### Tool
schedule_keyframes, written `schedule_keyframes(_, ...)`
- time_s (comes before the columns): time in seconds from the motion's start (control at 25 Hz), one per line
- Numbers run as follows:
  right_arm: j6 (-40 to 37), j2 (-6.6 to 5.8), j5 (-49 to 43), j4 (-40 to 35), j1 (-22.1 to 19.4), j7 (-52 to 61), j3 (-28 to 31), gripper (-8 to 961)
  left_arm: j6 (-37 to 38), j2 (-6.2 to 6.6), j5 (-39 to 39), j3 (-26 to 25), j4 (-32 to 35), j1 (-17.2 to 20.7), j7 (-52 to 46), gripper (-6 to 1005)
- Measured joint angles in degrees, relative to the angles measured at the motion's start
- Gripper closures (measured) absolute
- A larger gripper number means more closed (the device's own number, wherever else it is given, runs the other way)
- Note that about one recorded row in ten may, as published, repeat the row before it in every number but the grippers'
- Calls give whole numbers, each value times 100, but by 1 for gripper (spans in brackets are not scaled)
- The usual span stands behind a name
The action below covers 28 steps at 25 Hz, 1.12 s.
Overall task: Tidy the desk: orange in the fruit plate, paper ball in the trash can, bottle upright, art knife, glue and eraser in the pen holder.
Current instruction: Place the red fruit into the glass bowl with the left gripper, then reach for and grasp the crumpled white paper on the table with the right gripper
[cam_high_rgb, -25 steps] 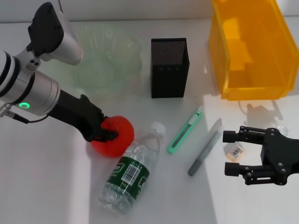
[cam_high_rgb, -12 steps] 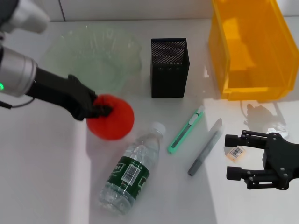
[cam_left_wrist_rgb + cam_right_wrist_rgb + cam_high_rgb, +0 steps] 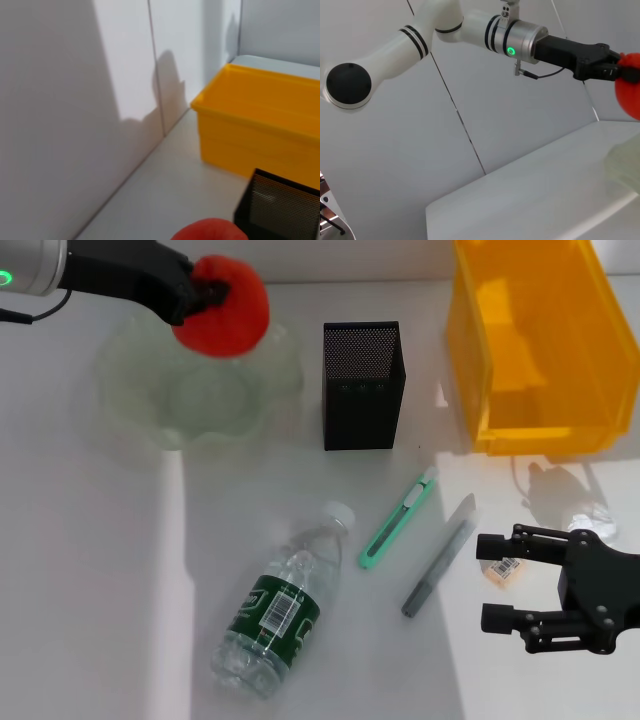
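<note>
White tabletop (image 3: 100,620) fills the head view, with a pale wall behind. Above its far left part the left hand (image 3: 195,288) grips the orange (image 3: 222,306), carried in the air over the far rim of the clear fruit plate (image 3: 140,410). The plate's hollow lies straight beneath and slightly toward the robot from the orange, so lowering there is, I judge, all the release needs. The right hand (image 3: 500,582) hovers with its fingers spread wide near the eraser (image 3: 503,569), the paper ball (image 3: 594,521) just beyond it. 1 bottle (image 3: 282,602) lies on its side, cap pointing toward the black pen holder (image 3: 362,385); the green knife (image 3: 398,518) and grey glue stick (image 3: 440,555) lie between.
</note>
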Motion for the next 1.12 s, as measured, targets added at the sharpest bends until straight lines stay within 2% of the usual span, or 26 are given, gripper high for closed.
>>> schedule_keyframes(0.12, -22, 32, 17, 17, 0, -1, 1, 139, -828, -12, -2, 164, -413, 33, 203, 907)
schedule_keyframes(0.24, -65, 68, 17, 14, 0, -1, 1, 139, -1349, -10, -18, 222, -761, 37, 177, 886)
schedule_keyframes(0.36, -74, 83, 18, 18, 4, -1, 3, 140, -1564, -16, -49, 256, -878, 78, 171, 864)
schedule_keyframes(0.52, -143, 93, 24, 23, 33, 22, 27, 140, -1634, -31, -94, 343, -892, 160, 168, 772)
schedule_keyframes(0.76, -167, 128, 24, -5, 63, 35, 39, 141, -1532, 14, -668, 320, -859, 465, 227, 634)
schedule_keyframes(0.92, -175, 128, 25, -7, 91, 43, 48, 142, -1261, 44, -1074, 282, -842, 703, 377, 469)
schedule_keyframes(1.04, -213, 117, 27, -36, 106, 116, 49, 142, -565, 123, -1296, 212, -798, 906, 558, 347)
schedule_keyframes(1.12, -227, 95, 47, -118, 109, 293, 62, 143, 203, 219, -1438, 125, -805, 1064, 797, 266)
